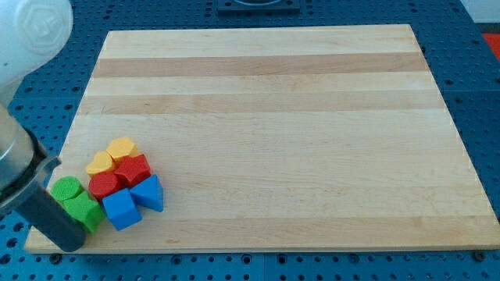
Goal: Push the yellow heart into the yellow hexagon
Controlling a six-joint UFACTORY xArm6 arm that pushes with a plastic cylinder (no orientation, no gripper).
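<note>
pale wood makes up the board (266,133), the largest thing here, lying on a blue perforated table (476,117). next in size is the arm's dark rod (43,211), coming in from the view's left and blurred; my tip (72,242) appears to sit at the board's bottom-left corner, just beside the green blocks, though its very end is hard to make out. there are no jaws on this rig, only the rod, so nothing is open, closed or held.

all the blocks are huddled together near that corner. at the cluster's bottom are a blue cube (121,208) and a blue block (148,193); above them two red blocks (133,168) (103,185); at the left a green cylinder (66,189) and a green block (84,211).

at the top sit the yellow heart (121,147) and the yellow hexagon (99,163), apparently already touching; which yellow is which is my guess.

the heart looks small, light, rigid and smooth, so it should slide and spin easily. i judge a push on its broad side, away from the hexagon, would be best.
</note>
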